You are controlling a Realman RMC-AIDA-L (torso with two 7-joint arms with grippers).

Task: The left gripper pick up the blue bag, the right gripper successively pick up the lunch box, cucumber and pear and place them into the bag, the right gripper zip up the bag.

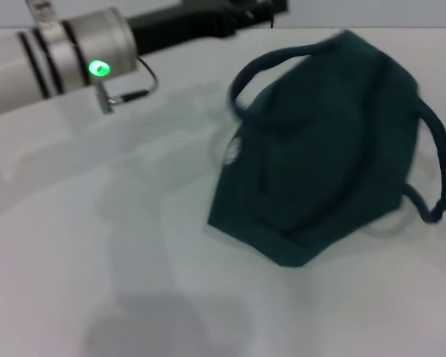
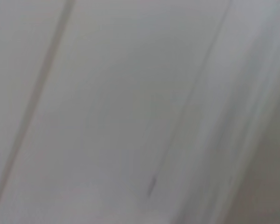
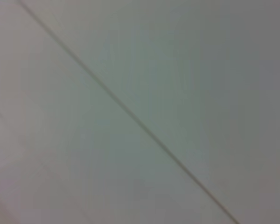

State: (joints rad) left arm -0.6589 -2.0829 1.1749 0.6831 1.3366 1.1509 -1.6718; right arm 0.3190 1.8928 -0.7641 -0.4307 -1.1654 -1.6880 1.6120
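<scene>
The blue bag (image 1: 320, 149) is a dark teal fabric bag at the right middle of the head view, tilted on the white table (image 1: 97, 245). One loop handle (image 1: 241, 78) arches at its upper left, the other (image 1: 440, 171) hangs off its right side. A white round logo (image 1: 233, 149) shows on its left face. My left arm's silver wrist (image 1: 74, 52) with a green light reaches in from the top left. The left gripper (image 1: 271, 9) is a black shape at the top edge, just left of the bag's top. The right gripper, lunch box, cucumber and pear are out of view.
A thin cable (image 1: 137, 89) loops under the left wrist. Both wrist views show only pale blurred surfaces crossed by thin dark lines.
</scene>
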